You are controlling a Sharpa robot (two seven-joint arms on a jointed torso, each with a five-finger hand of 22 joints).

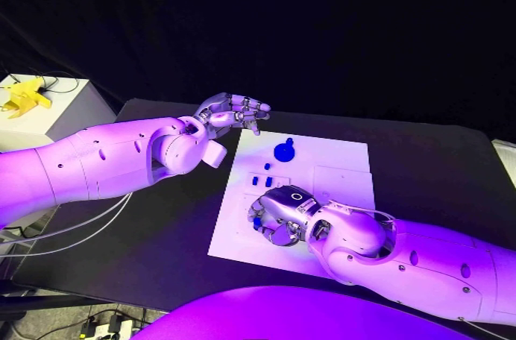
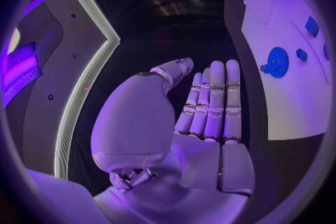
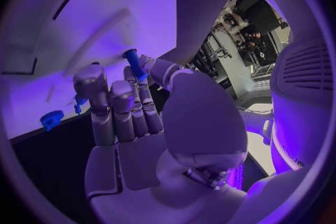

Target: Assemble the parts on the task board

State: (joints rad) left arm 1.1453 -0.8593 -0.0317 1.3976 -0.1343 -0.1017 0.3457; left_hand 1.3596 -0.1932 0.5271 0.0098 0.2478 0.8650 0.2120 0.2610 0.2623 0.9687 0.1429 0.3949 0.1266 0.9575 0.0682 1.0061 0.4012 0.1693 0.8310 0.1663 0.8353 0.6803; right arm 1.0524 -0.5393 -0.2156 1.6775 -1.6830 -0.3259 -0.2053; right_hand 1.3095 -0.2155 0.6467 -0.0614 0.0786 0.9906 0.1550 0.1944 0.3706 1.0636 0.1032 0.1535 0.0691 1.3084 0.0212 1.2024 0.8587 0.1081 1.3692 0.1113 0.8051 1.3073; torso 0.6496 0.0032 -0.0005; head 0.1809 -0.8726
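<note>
one white board [image 1: 333,177] lies in the middle of the black desk [image 1: 430,168], and on it i count one round blue gear-like part [image 1: 284,150] near the far edge, one small blue piece [image 1: 267,165] just beside it, and a short row of small blue pieces [image 1: 262,181] closer in; how many are in that row is hard to make out. the left hand [image 1: 233,112] hovers past the board's far left corner, over bare desk, its fingers [image 2: 213,98] held straight and pressed side by side, nothing in them. the right hand [image 1: 282,215] sits low over the near half of the board and hides what lies under it. from its wrist a blue peg [image 3: 135,64] shows pinched at the tips of its fingers [image 3: 120,103], the lower end of it hidden behind them. a white box [image 1: 48,109] with something yellow [image 1: 24,97] on top stands off to the left of the desk. i can read no writing on anything.
</note>
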